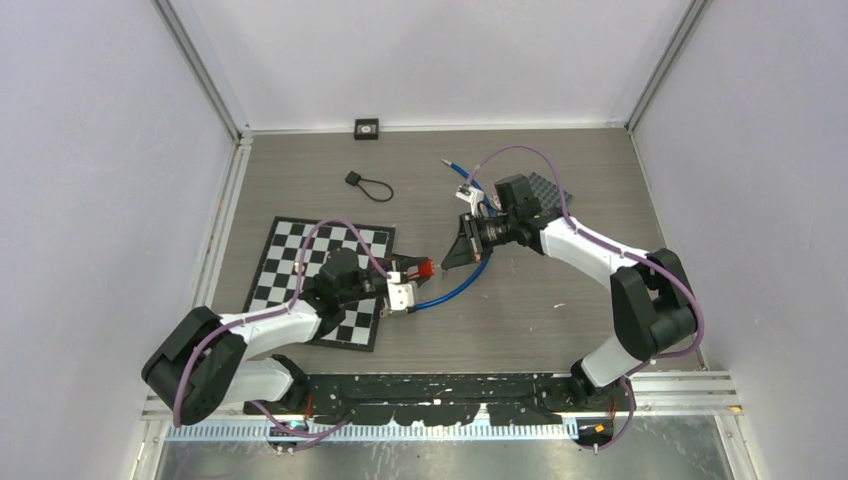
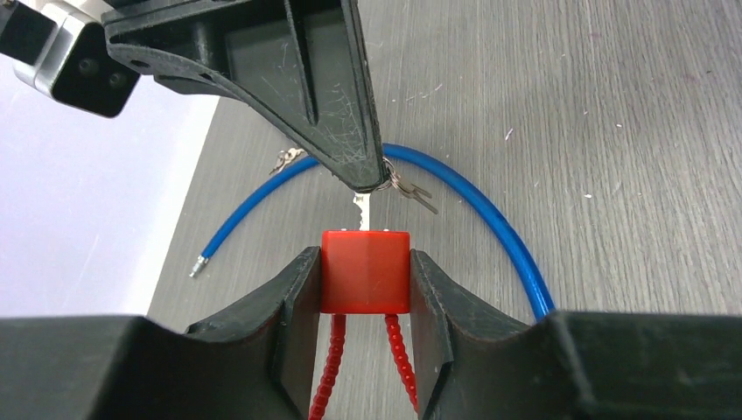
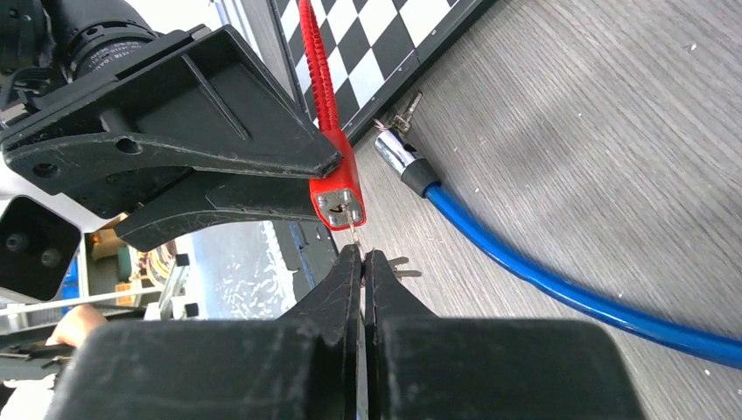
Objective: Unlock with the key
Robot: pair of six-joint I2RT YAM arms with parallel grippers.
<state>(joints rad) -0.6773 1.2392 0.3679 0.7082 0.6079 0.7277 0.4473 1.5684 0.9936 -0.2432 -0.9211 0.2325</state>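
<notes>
**Key blade at the lock's keyhole, one claw on each**

The small silver key (image 2: 361, 210) is pinched by its head in the right claw (image 3: 360, 256), whose jaws are pressed together on it with no gap showing. The key's long axis runs straight out from that claw's tip, and the blade points at the keyhole face of the red plastic lock body (image 2: 365, 273). The blade tip meets that face at the keyhole; how deep it sits I cannot tell. In the top view this line slants from upper right to lower left, above the middle of the grey wood-grain tabletop (image 1: 520, 330). A metal key ring (image 2: 398, 182) hangs just beside the key's head.

The left claw (image 2: 363, 259) is partly open. Its two fingers clamp the lock body by its flat sides, with the keyhole face turned toward the right claw. Two red ribbed cable strands (image 2: 396, 350) run from the lock back between those fingers.

A blue plastic-coated cable (image 2: 494, 217) lies curved on the tabletop beneath both claws. A black-and-white chequered mat (image 1: 280, 260) lies under the left arm.
</notes>
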